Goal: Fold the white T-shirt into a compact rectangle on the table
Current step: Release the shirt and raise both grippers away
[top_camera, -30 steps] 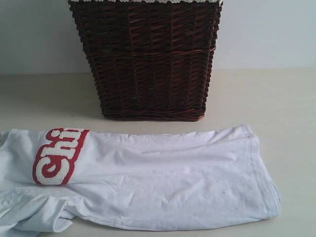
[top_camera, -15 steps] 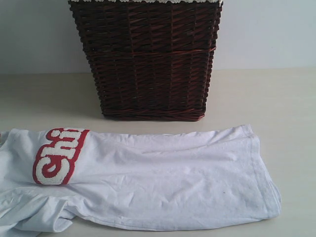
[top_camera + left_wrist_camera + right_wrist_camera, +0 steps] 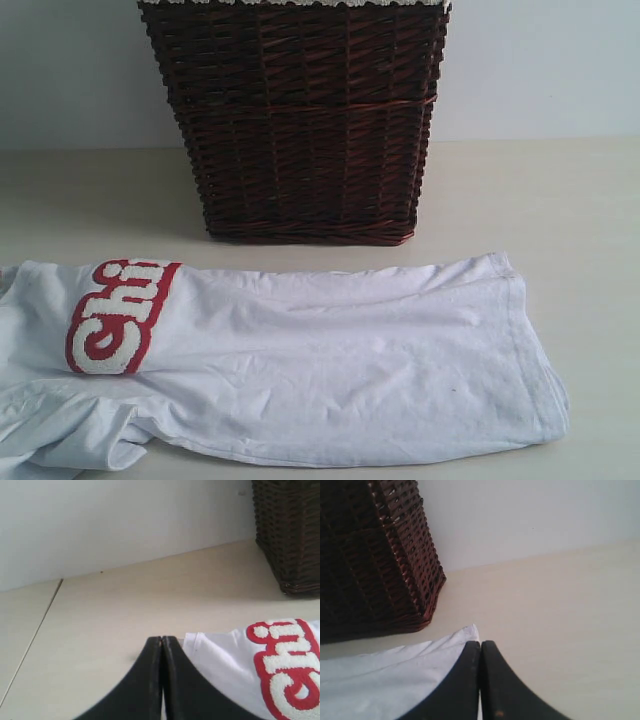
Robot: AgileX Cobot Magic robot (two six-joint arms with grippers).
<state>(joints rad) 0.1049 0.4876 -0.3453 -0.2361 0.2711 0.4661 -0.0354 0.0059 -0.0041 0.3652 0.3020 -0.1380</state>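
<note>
The white T-shirt (image 3: 330, 360) lies flat in a long band across the front of the cream table (image 3: 560, 200). Its red-outlined lettering (image 3: 115, 320) is at the left and its hem at the right. Neither gripper shows in the exterior view. In the left wrist view my left gripper (image 3: 162, 638) is shut, its black tips just beside the T-shirt's (image 3: 225, 655) corner near the lettering (image 3: 290, 665). In the right wrist view my right gripper (image 3: 480, 642) is shut too, its tips at the pointed corner of the T-shirt (image 3: 380, 680). Nothing shows held in either one.
A dark wicker basket (image 3: 300, 120) with white lace trim stands behind the shirt, against the pale wall. It appears in both wrist views, the basket (image 3: 290, 530) in one and the basket (image 3: 370, 555) in the other. Bare table runs left and right of it. A thin seam (image 3: 35, 635) crosses the table.
</note>
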